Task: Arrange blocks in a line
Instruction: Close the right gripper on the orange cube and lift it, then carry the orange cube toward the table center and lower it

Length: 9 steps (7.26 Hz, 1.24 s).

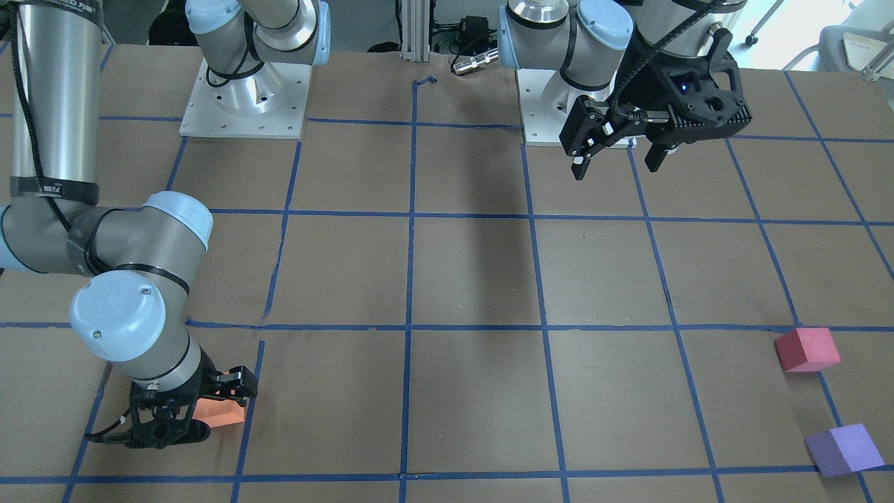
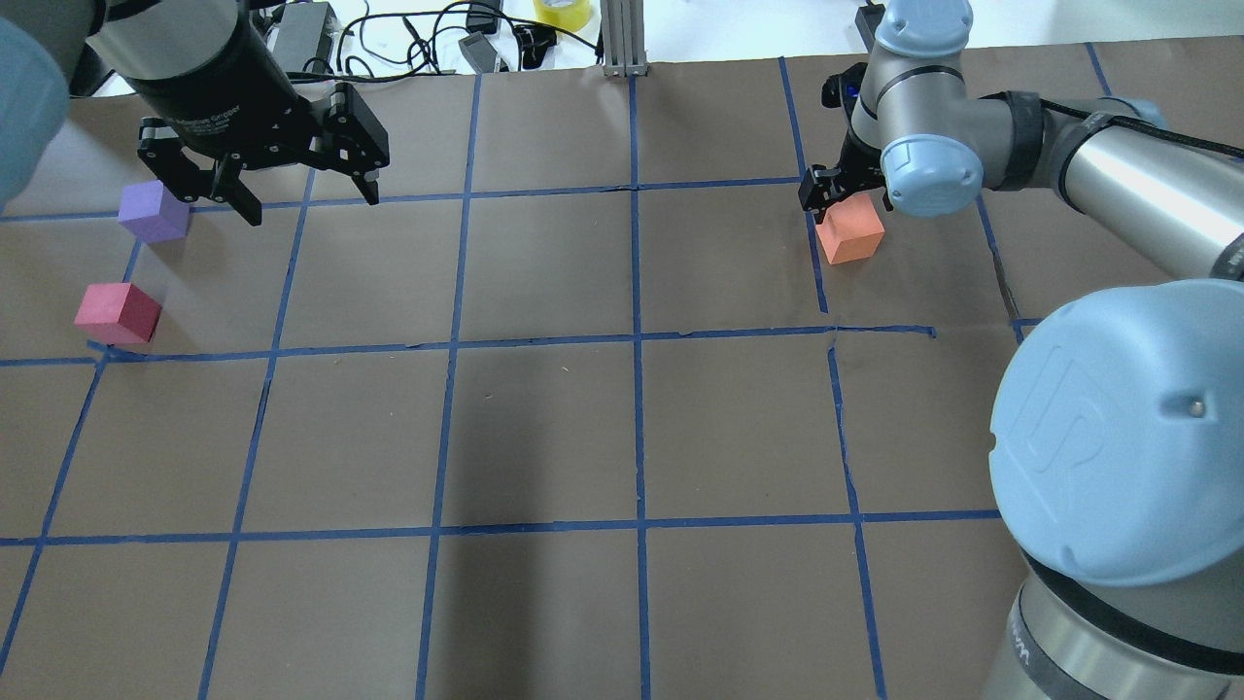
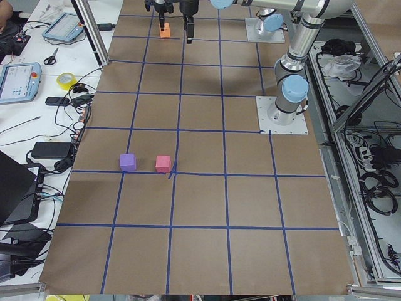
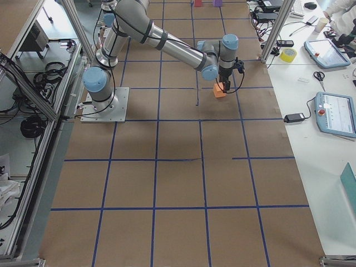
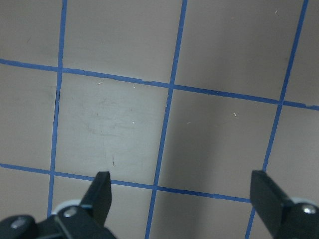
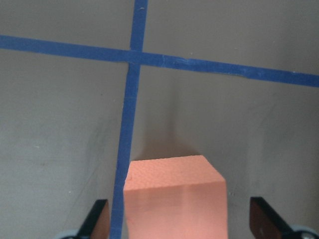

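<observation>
The orange block (image 2: 850, 230) rests on the table at the far right, beside a blue tape line. My right gripper (image 2: 842, 192) is open and straddles it; in the right wrist view the block (image 6: 174, 199) sits between the two fingers with a gap on each side. The reddish-pink block (image 2: 119, 313) and the purple block (image 2: 154, 211) lie at the far left, close together. My left gripper (image 2: 311, 206) is open and empty, held high above the table, well away from the purple block. The left wrist view shows only bare table between its fingertips (image 5: 102, 184).
The table is brown paper with a blue tape grid (image 2: 637, 340). The two arm bases (image 1: 244, 98) stand at the robot's edge. A metal post (image 2: 622, 39), cables and a yellow tape roll (image 2: 562, 12) lie beyond the far edge.
</observation>
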### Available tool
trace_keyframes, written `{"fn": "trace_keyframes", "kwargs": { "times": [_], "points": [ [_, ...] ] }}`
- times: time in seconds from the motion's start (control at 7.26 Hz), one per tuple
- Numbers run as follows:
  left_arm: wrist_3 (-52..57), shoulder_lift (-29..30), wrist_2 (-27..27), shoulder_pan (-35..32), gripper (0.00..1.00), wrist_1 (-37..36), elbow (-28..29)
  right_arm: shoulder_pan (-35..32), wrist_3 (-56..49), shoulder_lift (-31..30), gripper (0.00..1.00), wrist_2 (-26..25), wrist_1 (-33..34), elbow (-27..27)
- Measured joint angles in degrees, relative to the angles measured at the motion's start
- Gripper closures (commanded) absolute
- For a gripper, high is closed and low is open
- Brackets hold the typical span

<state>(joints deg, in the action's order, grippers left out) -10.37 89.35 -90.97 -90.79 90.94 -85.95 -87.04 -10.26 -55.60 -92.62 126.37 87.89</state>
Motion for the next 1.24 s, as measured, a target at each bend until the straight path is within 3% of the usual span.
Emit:
{"fn": "trace_keyframes", "kwargs": {
  "times": [0.14, 0.28, 0.41, 0.55, 0.83, 1.24],
  "points": [
    [0.0, 0.01, 0.0, 0.0, 0.0, 0.02, 0.0, -0.02, 0.0, 0.54, 0.54, 0.0, 0.22, 0.48],
    [0.0, 0.03, 0.0, -0.01, 0.0, 0.02, 0.0, -0.05, 0.0, 0.8, 0.61, -0.06, 0.31, 0.73],
    [0.0, 0.03, 0.0, -0.02, 0.0, 0.03, 0.0, -0.05, 0.17, 0.79, 0.8, -0.09, 0.37, 0.8],
    [0.0, 0.04, 0.0, -0.02, 0.0, 0.03, 0.0, -0.14, 0.59, 0.52, 0.86, 0.12, 0.42, 0.44],
    [0.11, 0.16, 0.24, 0.25, 0.0, -0.17, 0.14, -3.07, 4.1, -0.62, 0.85, 0.47, -0.2, -2.54],
    [1.71, 0.95, 0.11, 3.39, 0.0, -2.07, 0.82, -13.2, 20.45, -0.09, 0.84, -0.01, -3.02, -7.69]
  ]
}}
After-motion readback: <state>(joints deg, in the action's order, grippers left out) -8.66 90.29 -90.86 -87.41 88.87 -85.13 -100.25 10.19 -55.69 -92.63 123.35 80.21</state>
